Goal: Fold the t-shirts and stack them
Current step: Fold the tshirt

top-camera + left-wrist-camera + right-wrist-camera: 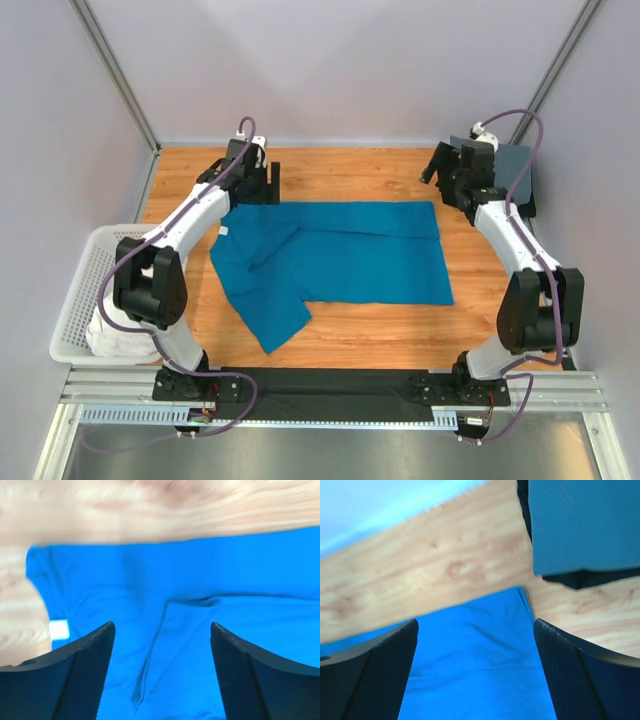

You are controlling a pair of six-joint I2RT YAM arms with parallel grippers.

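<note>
Wooden table, teal tee spread flat, both pincers gaping

Pale lilac walls (330,60) and two slanting metal posts close in a wood-grain table (350,340). At its left edge sits a white mesh basket (75,300) with a white garment (110,338) bunched in its near end (much of it is hidden behind the left arm's elbow). The teal t-shirt (350,260) lies flat mid-table, lengthwise from left to right, one sleeve pointing toward the near edge and a small white label (59,629) showing at its left end. At the far right corner rests a folded grey t-shirt (585,525), lying on dark fabric (580,577) that only peeks out below it; what that dark piece is cannot be told. A black strip (330,385) runs along the near edge between the arm bases.

The left gripper (161,625) hangs over the tee's far left corner, jaws spread wide with nothing between them. The right gripper (475,622) hangs above the tee's far right corner, just beside the grey stack, jaws likewise spread wide and gripping nothing. Both wrist views are blurred, and the grey tee is partly cut off behind the right arm in the top view
</note>
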